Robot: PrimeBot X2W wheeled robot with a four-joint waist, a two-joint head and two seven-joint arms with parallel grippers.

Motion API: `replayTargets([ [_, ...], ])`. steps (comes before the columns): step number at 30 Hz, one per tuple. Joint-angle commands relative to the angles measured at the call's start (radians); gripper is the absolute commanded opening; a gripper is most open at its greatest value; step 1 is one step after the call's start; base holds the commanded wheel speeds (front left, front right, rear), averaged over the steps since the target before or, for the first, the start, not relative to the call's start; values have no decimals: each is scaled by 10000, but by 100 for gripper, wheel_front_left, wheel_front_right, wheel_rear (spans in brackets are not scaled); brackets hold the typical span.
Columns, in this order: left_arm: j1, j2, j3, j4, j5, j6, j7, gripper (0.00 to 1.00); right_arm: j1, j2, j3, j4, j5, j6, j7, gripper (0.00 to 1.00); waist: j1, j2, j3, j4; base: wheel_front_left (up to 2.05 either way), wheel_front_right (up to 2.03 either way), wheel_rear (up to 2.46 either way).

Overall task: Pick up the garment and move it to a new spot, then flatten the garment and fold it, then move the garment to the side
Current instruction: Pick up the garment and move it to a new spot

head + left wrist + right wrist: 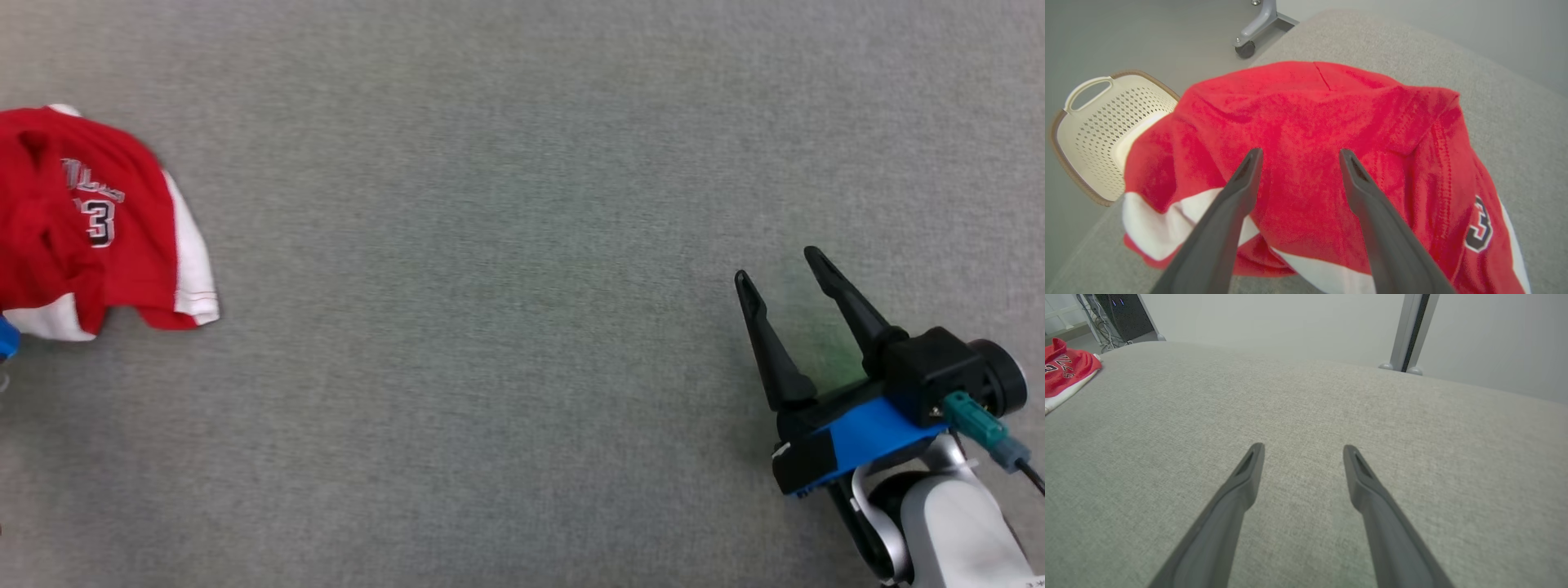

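1. The red jersey garment with white side panels and a printed "3" (90, 220) is seen bunched at the far left edge of the grey fabric-covered tabletop (522, 343). A cream perforated plastic basket with a brown rim (1090, 130) is seen beyond that edge.
2. Left hand (1298, 157): the 2 fingers are spread wide and nothing is held. The tips are poised over the red middle of the bunch. Contact with the cloth cannot be told.
3. Right hand (775, 268): it is spread wide and empty, over bare tabletop at the lower right, well apart from the garment.
4. The step is judged to be the 1st pick-up. The garment is crumpled, so flattening and folding are not yet done.
5. The left tips should be pressed down into the raised red fold between them, so that several layers are pinched rather than 1 thin skin.
6. Full closure should be confirmed before any lift.
7. The garment should be lifted clear, not dragged. Dragged cloth this close to the edge could be pulled off toward the basket.
8. A drop spot near the tabletop's middle is advised, where both hands can be used for flattening.
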Motion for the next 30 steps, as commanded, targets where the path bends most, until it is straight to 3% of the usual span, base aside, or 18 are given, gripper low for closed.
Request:
replayTargets([
  [1,-104,74,67,102,-137,99,182,100,5,-40,15,-153,-27,6,46,100,-3,0,107,-94,0,0,0],
  [5,-162,53,290,424,-610,458,1183,100,-31,-75,-93,-461,37,6,57,100,-3,0,542,-541,0,0,0],
  [9,93,-370,87,622,-1077,741,2712,100,-31,-59,-172,-619,35,5,-5,100,-3,0,663,-738,0,0,0],
  [10,128,-453,22,589,-1162,749,3071,70,-30,-32,-196,-591,58,5,-19,100,-3,0,630,-762,0,0,0],
  [11,173,-444,-72,462,-1160,747,3229,7,-15,-1,-219,-564,69,6,-54,100,-3,0,566,-779,0,0,0],
  [12,216,-350,-133,305,-1081,760,3259,7,11,44,-233,-502,96,6,-79,100,-3,0,475,-789,0,0,0],
  [13,240,-222,-151,126,-1012,718,3285,0,38,79,-238,-452,139,6,-120,100,-3,0,385,-796,0,0,0],
  [17,-35,346,63,-701,-757,707,2588,0,101,174,-227,-219,231,6,-272,100,-3,0,-189,-726,0,0,0],
  [25,-808,769,-327,-2426,-374,160,2430,0,349,433,-315,439,427,6,-668,100,-3,0,-1856,-481,0,0,0],
  [30,-1621,365,-779,-3937,-353,-178,2378,0,519,602,-390,692,631,6,-829,100,-3,0,-2745,-411,0,0,0],
])
